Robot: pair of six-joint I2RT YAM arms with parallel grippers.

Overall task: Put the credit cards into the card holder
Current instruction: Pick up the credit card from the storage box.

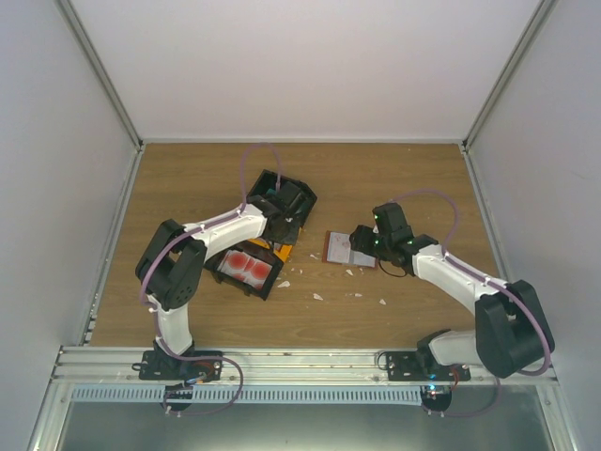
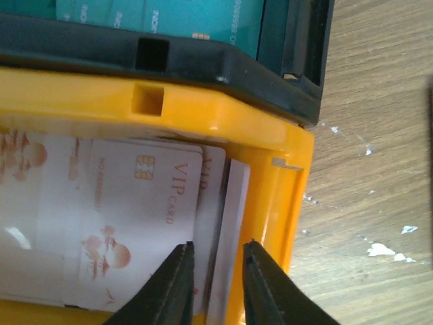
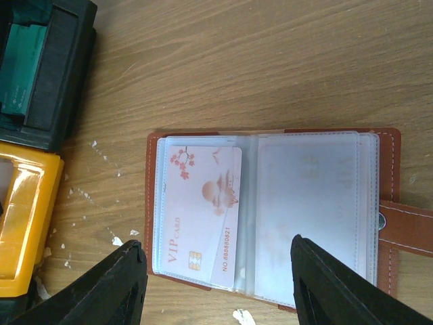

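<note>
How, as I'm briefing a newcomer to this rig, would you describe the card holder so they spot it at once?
On the wooden table, look right of the yellow bin, at the right gripper. The card holder lies open and flat there. Unlike that boxy plastic bin, it is a reddish-brown wallet with clear sleeves, one holding a pale VIP card.

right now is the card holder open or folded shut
Open, lying flat on the table: the card holder has its brown cover spread, clear sleeves face up, and a pale card shows in one.
</note>
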